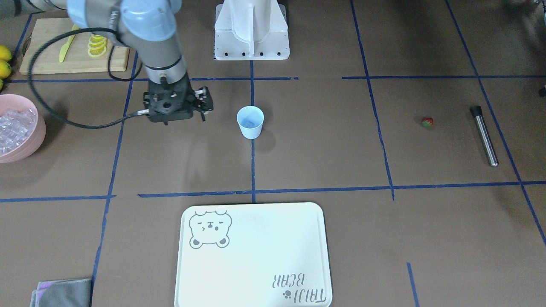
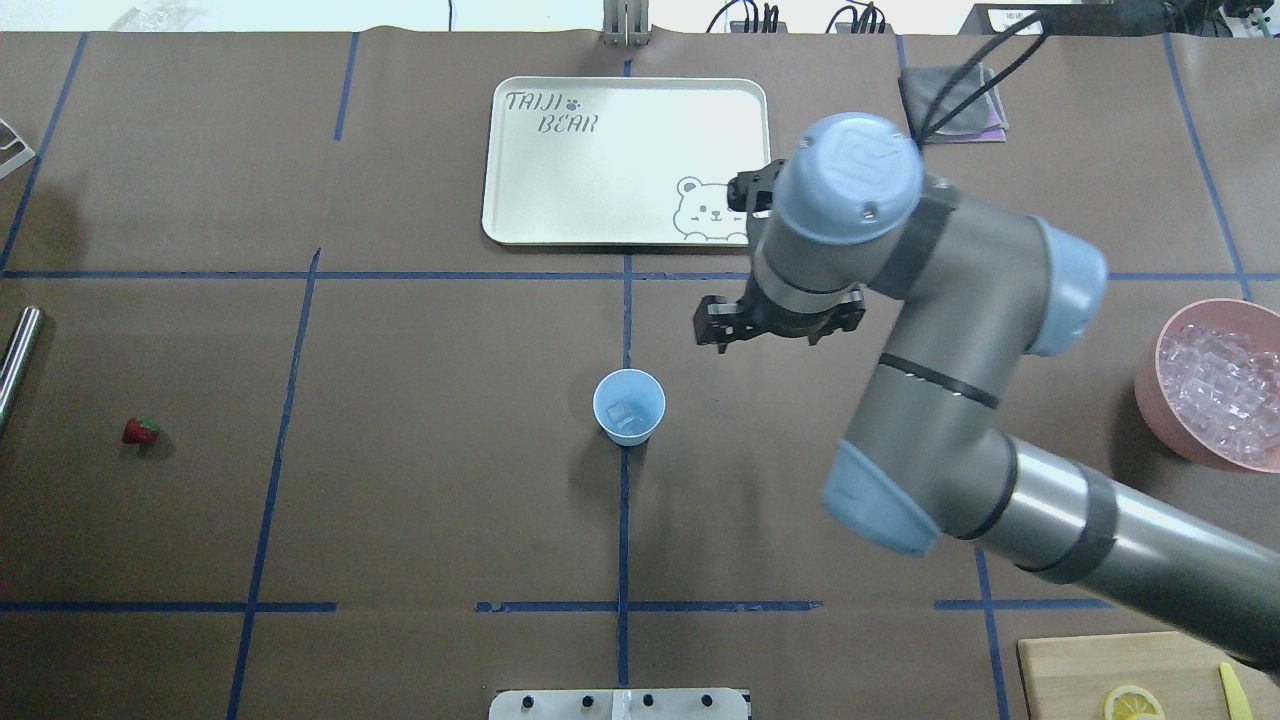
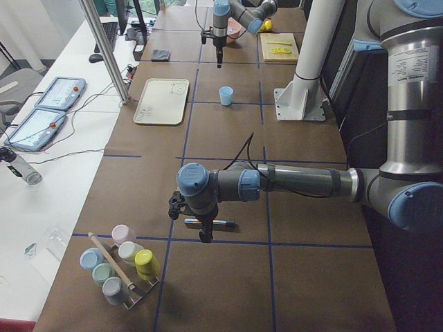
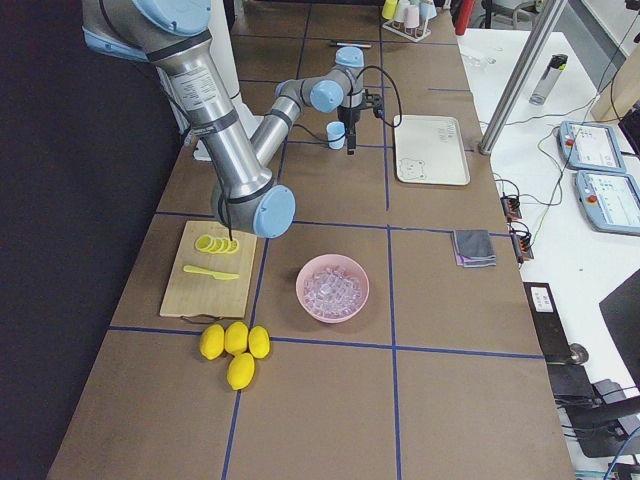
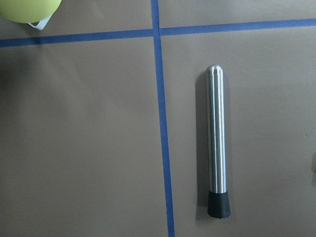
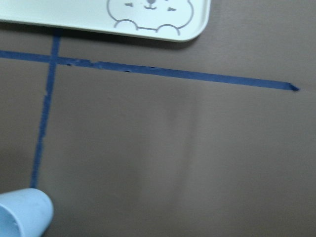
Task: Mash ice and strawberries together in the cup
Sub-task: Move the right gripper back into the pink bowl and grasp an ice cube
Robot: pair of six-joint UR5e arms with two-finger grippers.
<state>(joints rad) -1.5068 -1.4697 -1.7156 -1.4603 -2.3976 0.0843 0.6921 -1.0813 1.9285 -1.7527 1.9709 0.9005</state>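
Note:
The light-blue cup [image 1: 250, 121] [image 2: 629, 405] stands upright at the table's middle with a clear ice cube [image 2: 625, 415] inside it. More ice fills the pink bowl [image 2: 1215, 385] [image 1: 15, 128]. My right gripper [image 2: 775, 330] [image 1: 177, 108] hangs above the table beside the cup, apart from it, open with nothing seen in it. One strawberry [image 1: 427, 122] [image 2: 141, 431] lies alone on my left side. Near it lies a steel muddler [image 1: 484, 136] [image 5: 216, 143]. My left gripper [image 3: 205, 235] hovers over the muddler; it is open.
A white bear tray [image 2: 620, 160] lies beyond the cup. A cutting board [image 1: 72, 51] holds lemon slices and a yellow knife, with whole lemons [image 4: 235, 345] nearby. A grey cloth [image 2: 955, 100] and a rack of small bottles [image 3: 121, 266] sit at the table's ends.

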